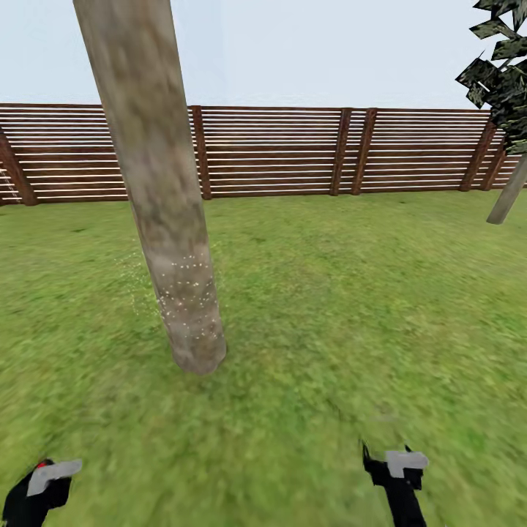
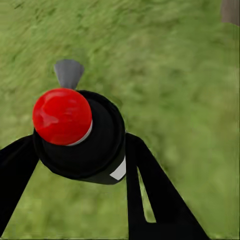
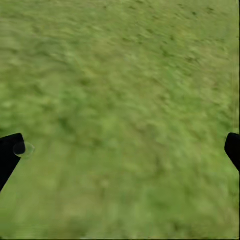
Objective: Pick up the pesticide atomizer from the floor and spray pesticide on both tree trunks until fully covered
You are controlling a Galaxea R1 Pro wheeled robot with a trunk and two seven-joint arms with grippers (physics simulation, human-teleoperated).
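The nearer tree trunk [image 1: 167,212] rises pale and mottled from the grass just left of centre, with fine pale specks [image 1: 187,296] dotting its lower part. The second tree [image 1: 508,192] leans at the far right under dark jagged foliage [image 1: 503,69]. My left gripper [image 2: 82,152] is shut on the pesticide atomizer [image 2: 85,142], a black bottle with a red round top and a grey nozzle. In the head view that gripper [image 1: 40,489] sits at the lower left corner, well short of the near trunk. My right gripper [image 1: 395,468] hangs open over bare grass [image 3: 120,120].
A brown horizontal-slat fence [image 1: 293,150] runs across the back of the lawn. Grass [image 1: 344,307] spreads between the two trees and around the near trunk's base.
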